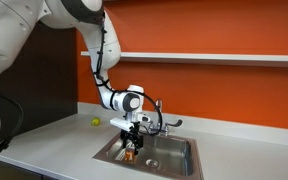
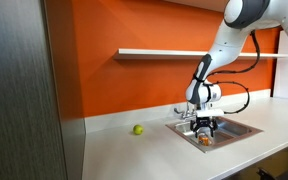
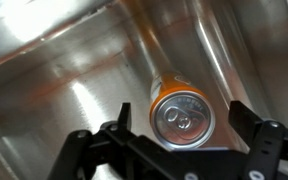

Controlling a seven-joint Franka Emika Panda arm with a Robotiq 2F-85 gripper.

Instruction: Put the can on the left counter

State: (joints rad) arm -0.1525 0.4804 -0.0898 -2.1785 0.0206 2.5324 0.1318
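Observation:
The can (image 3: 181, 118) is orange-brown with a silvery pull-tab top and stands upright in the steel sink basin (image 3: 54, 90). My gripper (image 3: 181, 122) is lowered into the sink, open, with one finger on each side of the can and a gap on both sides. In both exterior views the gripper (image 1: 132, 138) (image 2: 205, 127) hangs in the sink (image 1: 176, 160) (image 2: 240, 128) just over the can (image 1: 132, 153) (image 2: 205, 139). The light grey left counter (image 1: 54, 150) (image 2: 124, 152) lies beside the sink.
A small yellow-green ball (image 1: 96, 122) (image 2: 138, 129) lies on the counter near the orange wall. The faucet (image 1: 160, 114) (image 2: 183, 109) stands at the sink's back edge, close to the arm. A shelf (image 1: 204, 57) (image 2: 164, 52) runs along the wall above.

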